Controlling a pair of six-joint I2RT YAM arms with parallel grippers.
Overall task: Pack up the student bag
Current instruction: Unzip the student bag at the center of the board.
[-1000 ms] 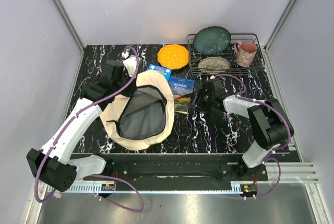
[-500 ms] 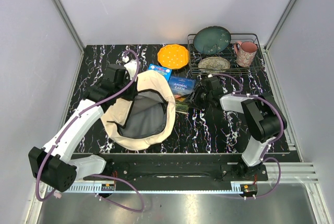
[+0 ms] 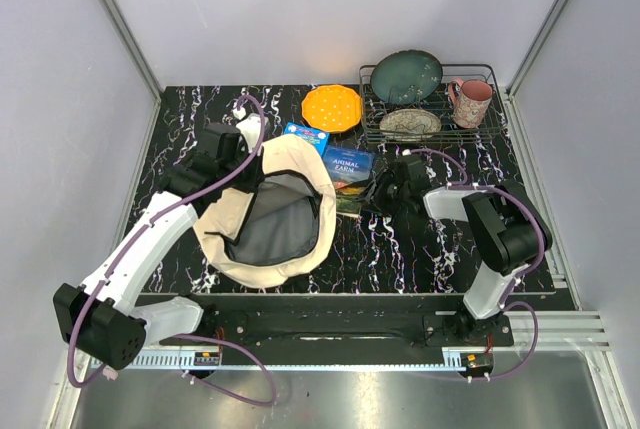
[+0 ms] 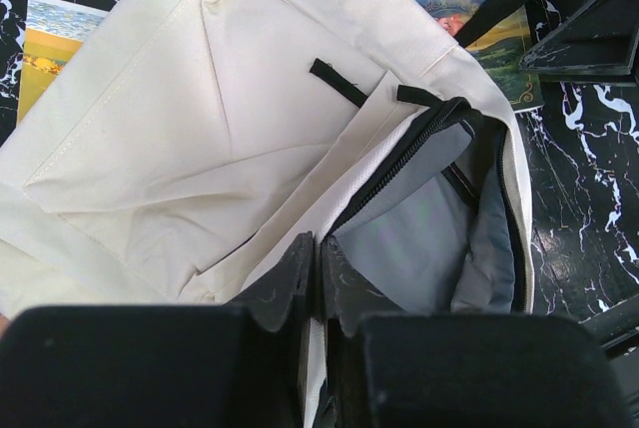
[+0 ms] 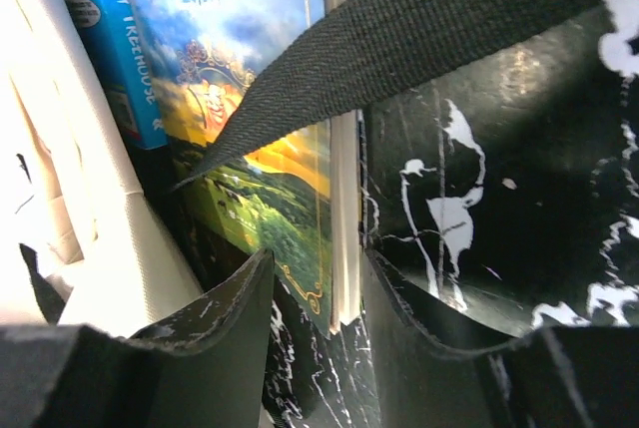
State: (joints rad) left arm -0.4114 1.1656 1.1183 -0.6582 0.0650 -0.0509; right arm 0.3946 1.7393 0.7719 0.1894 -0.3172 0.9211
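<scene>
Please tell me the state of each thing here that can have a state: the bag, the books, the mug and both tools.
student bag: unzipped, mouth open, grey lining showing.
Animal Farm book: closed, lying flat.
blue book: closed, lying flat.
pink mug: upright in the rack.
left tool: shut on the student bag's rim.
right tool: open, jaws either side of the Animal Farm book's edge.

— The student bag [image 3: 300, 164] is gaping wide, grey lining [image 3: 268, 227] bare, so there's a clear way in from above!

— Tighter by the right claw [image 5: 318, 278], though. A black strap [image 5: 429, 19] slants straight across the book [image 5: 270, 159], the cream bag wall crowds one side, and there's bare worktop [image 5: 499, 199] on the other.
</scene>
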